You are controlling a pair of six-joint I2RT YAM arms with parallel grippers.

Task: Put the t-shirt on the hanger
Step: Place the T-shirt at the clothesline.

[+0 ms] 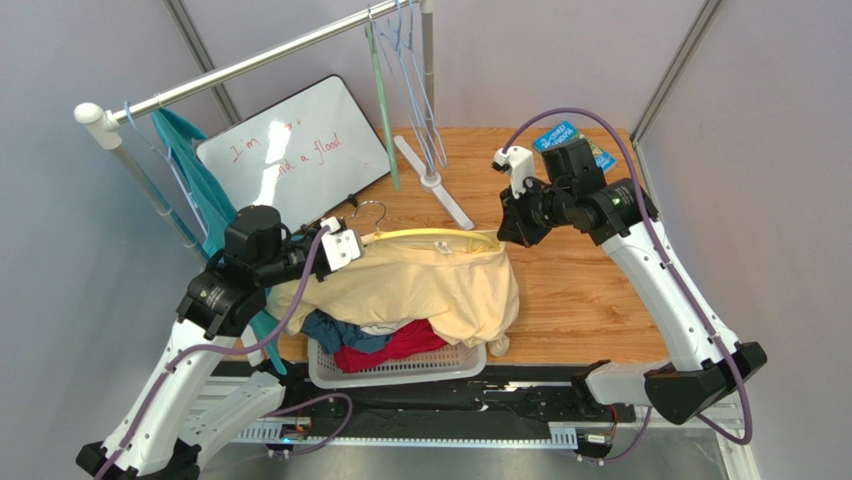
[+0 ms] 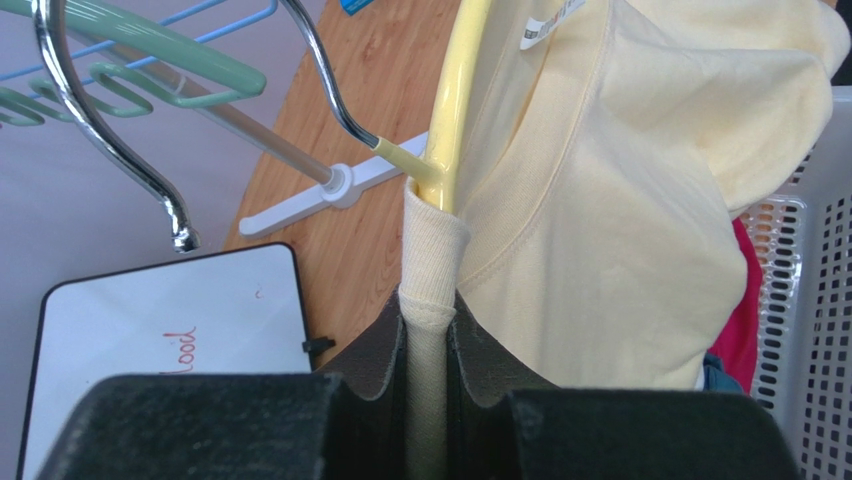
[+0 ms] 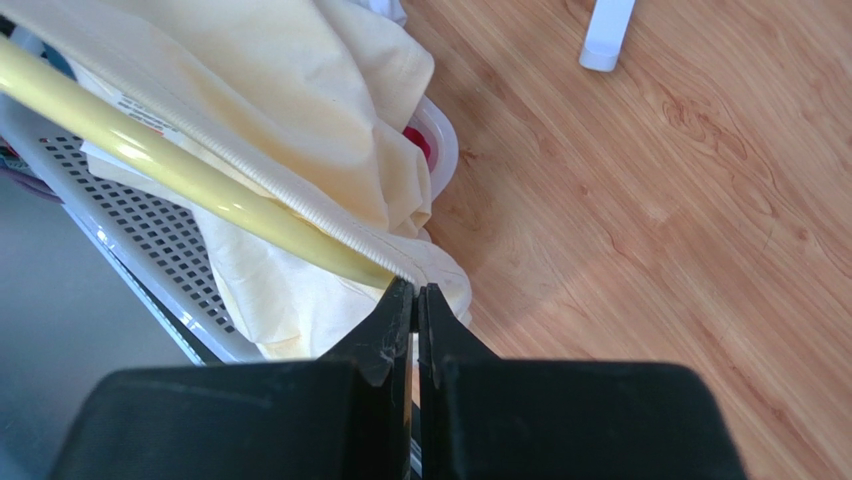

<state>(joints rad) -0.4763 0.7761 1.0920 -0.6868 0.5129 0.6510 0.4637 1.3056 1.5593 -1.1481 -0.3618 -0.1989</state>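
The cream-yellow t-shirt (image 1: 420, 285) hangs between my two grippers above the basket. The yellow hanger (image 1: 430, 234) runs along its top edge, partly inside the neck, with its silver hook (image 1: 368, 208) sticking out at the left. My left gripper (image 1: 345, 250) is shut on the ribbed neck; in the left wrist view (image 2: 430, 310) the neck band sits between the pads, with the hanger (image 2: 455, 110) rising out of it beside the t-shirt (image 2: 600, 230). My right gripper (image 1: 505, 232) is shut at the right end; in the right wrist view (image 3: 414, 290) its tips pinch the ribbed edge of the t-shirt (image 3: 300, 70) by the hanger (image 3: 150, 155).
A white basket (image 1: 400, 368) with red and blue clothes stands under the t-shirt at the near edge. A whiteboard (image 1: 290, 150) lies at the back left. The rack rail holds a pale green hanger (image 1: 380, 100), light blue hangers (image 1: 415, 80) and a teal garment (image 1: 190, 170). The rack's white foot (image 1: 440, 185) lies mid-table.
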